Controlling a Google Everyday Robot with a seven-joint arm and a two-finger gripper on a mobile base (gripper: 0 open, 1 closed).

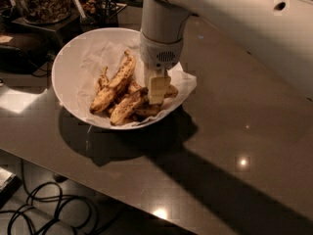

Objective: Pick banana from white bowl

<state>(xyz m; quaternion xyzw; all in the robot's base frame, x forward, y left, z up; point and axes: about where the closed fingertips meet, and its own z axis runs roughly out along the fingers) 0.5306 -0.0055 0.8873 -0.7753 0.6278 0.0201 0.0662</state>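
The white bowl (68,67) stands on the dark table, lined with crumpled white paper that pokes over its right rim. The banana (115,83), long, curved and mottled brown, lies diagonally across the middle of the bowl. A second, straighter banana (125,109) lies just below it, with short pieces beside it on the right. My gripper (157,95) points straight down into the right side of the bowl. It is among the short pieces, just right of the banana's middle. The white wrist hides what lies under the gripper.
The glossy dark table (234,146) runs to the right and front, with its edge at the lower left. Containers of snacks (41,1) stand behind the bowl at the upper left. Black cables (44,209) lie on the floor below the table edge.
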